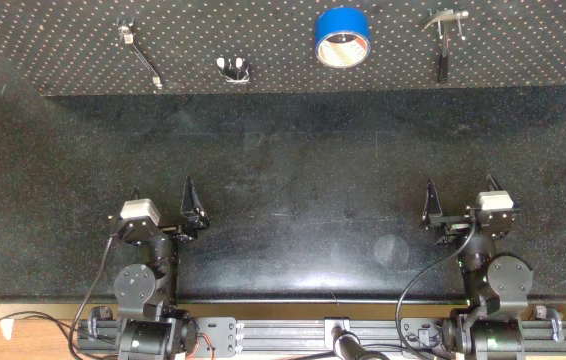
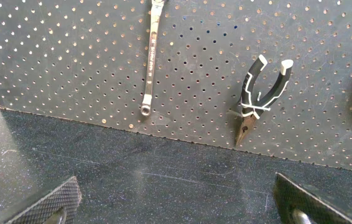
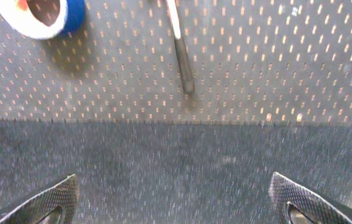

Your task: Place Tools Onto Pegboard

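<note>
Black, lightly speckled tabletop (image 1: pixel 293 150) runs up to a dark pegboard (image 1: pixel 263 40) that stands along its far edge. Four tools hang on the pegboard, all off the tabletop.

Nearest the pegboard's left end is a slim metal wrench (image 1: pixel 143 55). In the left wrist view the wrench (image 2: pixel 150 62) hangs straight down with its ring end lowest, just above the pegboard's bottom edge. Next along is a pair of pliers (image 1: pixel 233 68). Close up, the pliers (image 2: pixel 258 93) hang with their black-and-white handles up and apart and the nose pointing down, with a white tie wrapped near the joint. Past the pegboard's middle sits a roll of blue tape (image 1: pixel 343 38), its hollow core facing out. The right wrist view catches the tape (image 3: pixel 42 12) high on the pegboard. Toward the pegboard's right end hangs a hammer (image 1: pixel 445 40), head up and dark handle down. The handle of the hammer (image 3: pixel 181 50) ends short of the pegboard's bottom edge.

Both arms sit well back from the pegboard, at the tabletop's near edge. The left gripper (image 1: pixel 163 195) faces the wrench and pliers. Its fingers (image 2: pixel 45 202) are spread wide with nothing between them. The right gripper (image 1: pixel 460 192) faces the tape and hammer. Its fingers (image 3: pixel 45 199) are likewise spread wide and hold nothing. Behind the arms, a metal rail (image 1: pixel 263 335) carries their bases, with cables (image 1: pixel 418 285) looping beside it.
</note>
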